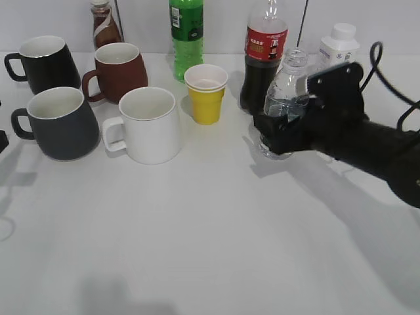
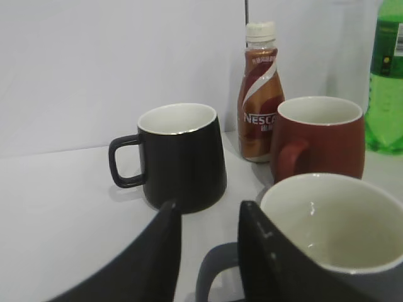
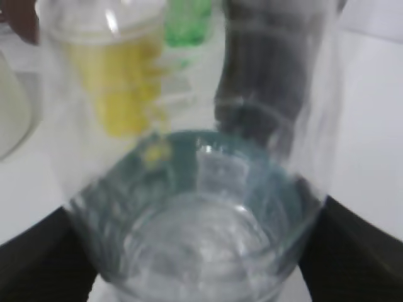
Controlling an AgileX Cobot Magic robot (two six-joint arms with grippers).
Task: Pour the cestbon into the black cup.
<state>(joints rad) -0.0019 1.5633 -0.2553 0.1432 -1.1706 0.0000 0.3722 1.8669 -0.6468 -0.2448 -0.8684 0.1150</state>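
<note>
Right gripper (image 1: pixel 279 128) is open around the uncapped cestbon (image 1: pixel 287 88) at its lower body, upright, just in front of the cola bottle (image 1: pixel 265 52). The black cup (image 1: pixel 58 123) stands at far left beside the brown mug (image 1: pixel 152 125). Left gripper (image 2: pixel 208 251), fingers narrowly parted and empty, hovers near that cup.

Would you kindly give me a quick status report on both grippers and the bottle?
Right gripper open around cestbon, uncapped, upright. Left gripper open, empty, by black cup. White mug and yellow cup between bottle and cup.
</note>
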